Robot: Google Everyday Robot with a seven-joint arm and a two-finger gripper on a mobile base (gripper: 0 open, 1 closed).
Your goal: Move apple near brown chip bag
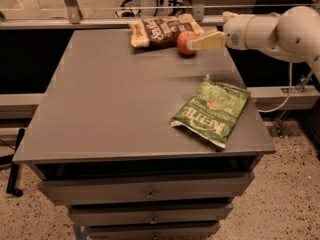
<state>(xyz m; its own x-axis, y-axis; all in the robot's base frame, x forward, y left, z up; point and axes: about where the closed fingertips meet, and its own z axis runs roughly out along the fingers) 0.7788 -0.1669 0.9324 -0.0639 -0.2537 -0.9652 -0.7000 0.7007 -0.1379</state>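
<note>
So from where I'm standing, this looks like the tail end of the job. The apple [184, 42] is at the far edge of the worktop [110, 99], right up against the near side of the brown chip bag [161, 31]. I'd say they're touching or as good as. The end effector [196, 42] reaches in from the right, with its pale tip right at the apple's right side. It's wide open, not clamped on the apple.

The green Kettle bag [212, 111] sits well apart from all this, near the front right corner, not in the way.

My read: placement is basically done, and what's left is the retreat. The next move calls for backing away without nudging the apple, since it's round and could roll off towards the back rail [100, 21]. It should pull straight back to the right, clear of the brown bag.
</note>
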